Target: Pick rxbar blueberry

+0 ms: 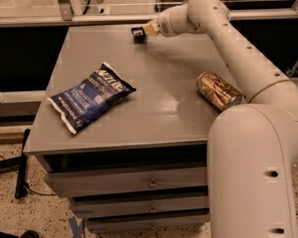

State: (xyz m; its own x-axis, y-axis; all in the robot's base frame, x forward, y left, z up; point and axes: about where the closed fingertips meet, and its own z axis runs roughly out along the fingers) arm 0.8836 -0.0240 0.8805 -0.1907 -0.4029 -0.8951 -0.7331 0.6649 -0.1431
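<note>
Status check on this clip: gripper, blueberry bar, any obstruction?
Gripper at table far edge, close beside rxbar blueberry. Chip bag, gold can nearer camera, not obstructing.

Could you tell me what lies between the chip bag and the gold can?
Only bare tabletop, in the camera view; the gripper is at the rxbar blueberry by the far edge.

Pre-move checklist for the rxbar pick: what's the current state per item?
1. Target in view: rxbar blueberry lies near the far edge of the table. Ok.
2. Gripper at target: it sits right against the bar. Ok.
3. Bar secured in the grasp: cannot tell.
4. Bar lifted off the table: cannot tell.
5. Chip bag out of the way: it lies toward the front edge, well apart from the bar. Ok.
6. Gold can out of the way: it lies on its side beside the arm, far from the gripper. Ok.
</note>
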